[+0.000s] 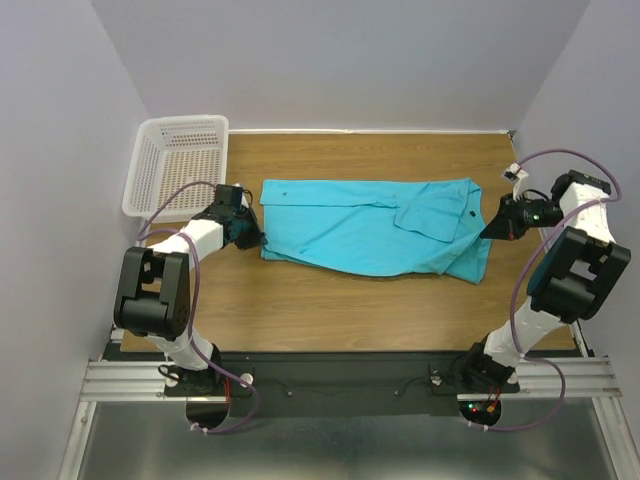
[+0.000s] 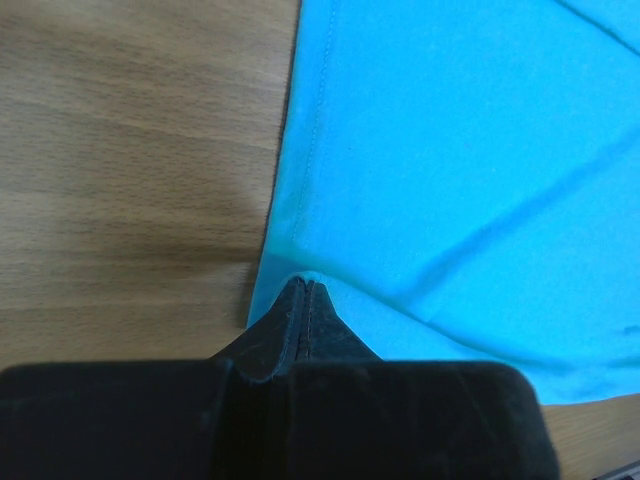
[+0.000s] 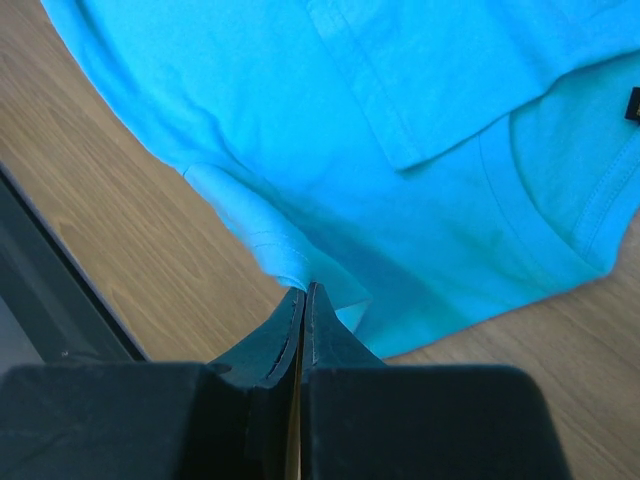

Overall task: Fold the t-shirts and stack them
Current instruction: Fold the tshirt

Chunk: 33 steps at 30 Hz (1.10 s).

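One turquoise t-shirt lies flat across the middle of the wooden table, folded lengthwise, its round neck at the right end. My left gripper sits at the shirt's near left corner. In the left wrist view its jaws are shut, and the hem of the t-shirt bunches up at their tips. My right gripper is at the neck end. In the right wrist view it is shut on a small fold at the edge of the t-shirt, near the neck.
A white mesh basket stands at the back left corner of the table, just behind the left arm. Grey walls close in the back and both sides. The table's dark front edge and a metal rail run along the near side.
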### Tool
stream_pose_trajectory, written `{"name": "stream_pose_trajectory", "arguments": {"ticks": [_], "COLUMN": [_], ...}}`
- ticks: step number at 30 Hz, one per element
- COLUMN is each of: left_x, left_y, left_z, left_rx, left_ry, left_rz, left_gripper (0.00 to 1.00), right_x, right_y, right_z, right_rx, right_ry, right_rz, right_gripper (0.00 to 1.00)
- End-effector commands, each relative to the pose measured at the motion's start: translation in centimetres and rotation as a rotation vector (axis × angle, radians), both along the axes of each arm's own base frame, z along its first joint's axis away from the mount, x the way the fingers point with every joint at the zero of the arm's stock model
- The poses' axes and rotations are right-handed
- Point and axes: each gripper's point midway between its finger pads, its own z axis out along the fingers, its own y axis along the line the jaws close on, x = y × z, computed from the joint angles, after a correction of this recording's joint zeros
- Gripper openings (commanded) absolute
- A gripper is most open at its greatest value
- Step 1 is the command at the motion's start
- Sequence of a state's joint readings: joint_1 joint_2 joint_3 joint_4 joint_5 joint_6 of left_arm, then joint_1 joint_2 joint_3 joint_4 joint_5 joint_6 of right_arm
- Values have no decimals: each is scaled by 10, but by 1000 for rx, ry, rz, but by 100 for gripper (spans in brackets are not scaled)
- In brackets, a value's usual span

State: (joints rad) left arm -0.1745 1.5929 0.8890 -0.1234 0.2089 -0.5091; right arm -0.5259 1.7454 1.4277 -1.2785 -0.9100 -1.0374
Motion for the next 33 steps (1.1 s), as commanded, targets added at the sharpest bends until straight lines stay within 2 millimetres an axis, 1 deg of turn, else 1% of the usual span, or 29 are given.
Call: {"name": "stream_pose_trajectory", "arguments": {"ticks": [1,9,18,24,33], "left_x": [16,12,11,13,14], "left_y": [-5,-4,-9,-5,-2], "left_z": [18,17,19,19,26], "left_rx": [-20,-13,-70,-76,-76], "left_ry": [-50,-61,-45,-42,-53], "left_rz": [-29,-53,-39,-23,-9], "left_gripper": [0,0,0,0,0], "right_x": [19,19,34,39,50], "right_y": [1,0,-8,-12,-20], "right_z": [10,7,12,9,4], "right_rx": [-5,-19,-22,-29,-40], "right_ry": [-52,-49,-52,-44,-24], "right_rz": [1,5,-25,-40,-78], "right_gripper": [1,1,1,1,1]}}
